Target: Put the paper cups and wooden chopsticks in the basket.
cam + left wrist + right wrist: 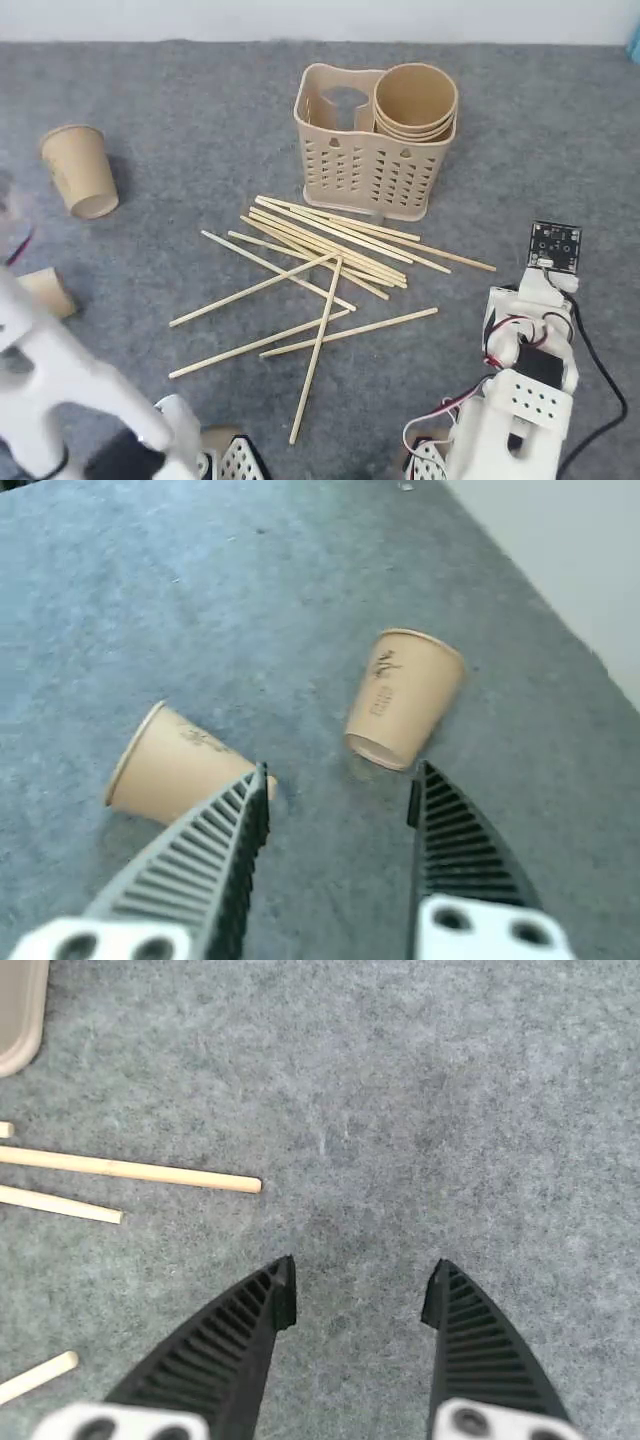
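While some paper cups [415,100] nest in the basket [360,170], two loose cups [400,695] lie tipped on the counter [180,110] under the spread left hand [340,780], probably its next pick. The right hand [364,1280], spread and empty, hangs by the scattered chopsticks [330,245].

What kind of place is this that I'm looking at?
Probably a robot practice bench rather than a kitchen: a grey felt-like table mat, white robot arms at the near edge, and laid-out props, thin wooden chopsticks scattered beside a beige perforated plastic basket.
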